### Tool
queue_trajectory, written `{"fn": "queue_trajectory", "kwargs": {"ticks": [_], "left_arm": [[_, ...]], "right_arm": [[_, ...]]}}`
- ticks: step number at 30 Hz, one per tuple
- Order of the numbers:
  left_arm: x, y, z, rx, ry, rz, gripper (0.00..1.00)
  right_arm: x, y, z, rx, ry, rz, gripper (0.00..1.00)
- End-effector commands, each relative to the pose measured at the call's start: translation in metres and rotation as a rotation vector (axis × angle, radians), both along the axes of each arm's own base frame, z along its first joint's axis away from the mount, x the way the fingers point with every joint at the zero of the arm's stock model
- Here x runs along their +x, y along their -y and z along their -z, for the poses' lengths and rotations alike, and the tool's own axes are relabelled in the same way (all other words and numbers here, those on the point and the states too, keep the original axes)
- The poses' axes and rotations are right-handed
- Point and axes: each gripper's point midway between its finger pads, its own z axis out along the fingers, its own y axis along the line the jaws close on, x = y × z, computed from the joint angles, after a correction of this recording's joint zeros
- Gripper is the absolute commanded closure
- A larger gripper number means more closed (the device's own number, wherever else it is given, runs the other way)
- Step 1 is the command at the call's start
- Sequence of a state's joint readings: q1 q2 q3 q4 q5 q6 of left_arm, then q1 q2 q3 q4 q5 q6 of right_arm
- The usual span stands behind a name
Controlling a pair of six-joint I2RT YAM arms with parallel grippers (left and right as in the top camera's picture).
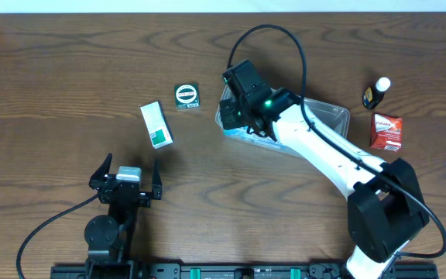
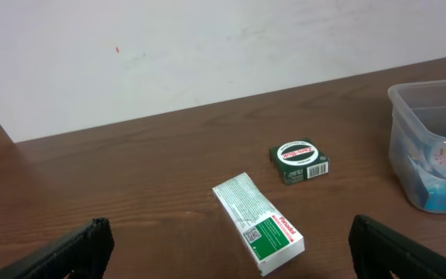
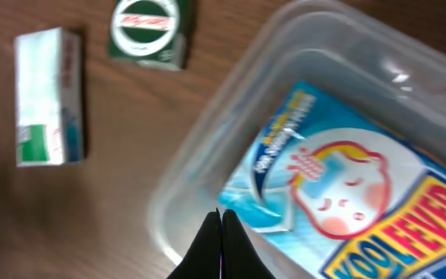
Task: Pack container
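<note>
The clear plastic container (image 1: pixel 333 116) sits right of centre, with a blue Koolfever pack (image 3: pixel 339 186) lying inside it. It also shows in the left wrist view (image 2: pixel 409 116) and the right wrist view (image 3: pixel 207 147). My right gripper (image 3: pixel 221 240) is shut and empty, hovering above the container's left end (image 1: pixel 238 116). A white and green box (image 1: pixel 156 125) and a small green box (image 1: pixel 186 96) lie left of the container. My left gripper (image 1: pixel 126 180) is open and empty near the front left, in front of the white and green box (image 2: pixel 258 223).
A red box (image 1: pixel 386 131) and a small dark bottle with a white cap (image 1: pixel 376 92) stand right of the container. The small green box shows in the left wrist view (image 2: pixel 299 161) and the right wrist view (image 3: pixel 149 29). A pale wall is at the back.
</note>
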State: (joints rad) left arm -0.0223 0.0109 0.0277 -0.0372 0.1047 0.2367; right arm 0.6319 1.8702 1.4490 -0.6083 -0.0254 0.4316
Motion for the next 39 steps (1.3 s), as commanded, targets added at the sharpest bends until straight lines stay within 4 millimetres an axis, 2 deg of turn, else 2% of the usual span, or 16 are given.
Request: {"fn": "queue_trajectory", "kwargs": {"ticks": [1,4,9,15,22,29,34,39], "left_arm": [[0.000,0.000,0.015,0.006,-0.039,0.005,0.02],[0.000,0.000,0.015,0.006,-0.039,0.005,0.02],[0.000,0.000,0.015,0.006,-0.039,0.005,0.02],[0.000,0.000,0.015,0.006,-0.039,0.005,0.02],[0.000,0.001,0.015,0.005,-0.039,0.005,0.02],[0.000,0.000,0.015,0.006,-0.039,0.005,0.02],[0.000,0.000,0.015,0.006,-0.039,0.005,0.02],[0.000,0.000,0.015,0.006,-0.039,0.005,0.02]], "right_arm": [[0.002,0.006,0.004,-0.012,-0.004,0.060,0.99],[0.001,0.006,0.007,-0.025,-0.007,0.063,0.99],[-0.002,0.009,0.024,-0.039,-0.058,0.114,0.99],[-0.005,0.007,0.028,-0.033,-0.078,0.102,0.99],[-0.028,0.002,0.034,-0.022,-0.172,0.031,0.99],[-0.039,-0.009,0.032,0.025,-0.209,-0.065,0.99],[-0.048,-0.011,0.033,0.024,-0.235,-0.125,0.99],[-0.060,-0.003,0.038,-0.012,-0.282,-0.134,0.99]]}}
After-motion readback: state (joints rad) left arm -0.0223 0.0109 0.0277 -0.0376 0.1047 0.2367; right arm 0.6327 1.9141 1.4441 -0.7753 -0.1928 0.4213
